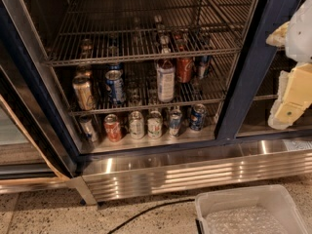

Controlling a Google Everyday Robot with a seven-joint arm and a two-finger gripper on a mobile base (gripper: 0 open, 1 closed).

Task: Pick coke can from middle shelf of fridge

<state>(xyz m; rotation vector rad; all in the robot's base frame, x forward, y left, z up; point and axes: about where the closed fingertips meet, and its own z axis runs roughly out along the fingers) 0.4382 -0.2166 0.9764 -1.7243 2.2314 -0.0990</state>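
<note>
The fridge (246, 57) stands open in front of me, with a dark blue frame and wire racks. The coke can (185, 68), red with a silver top, stands toward the back right of the middle shelf (209, 92). It is just right of and behind a taller white-labelled bottle (165, 79). My gripper (292, 82), white and cream, hangs at the right edge of the view. It is outside the compartment, mostly right of the blue centre post, well right of the can and apart from it.
A blue can (115, 86) and a gold can (84, 92) stand on the left of the middle shelf. Several cans (155, 125) line the steel floor below. An upper wire rack (146, 28) sits close above. A white bin (248, 211) and a black cable (146, 211) lie on the floor.
</note>
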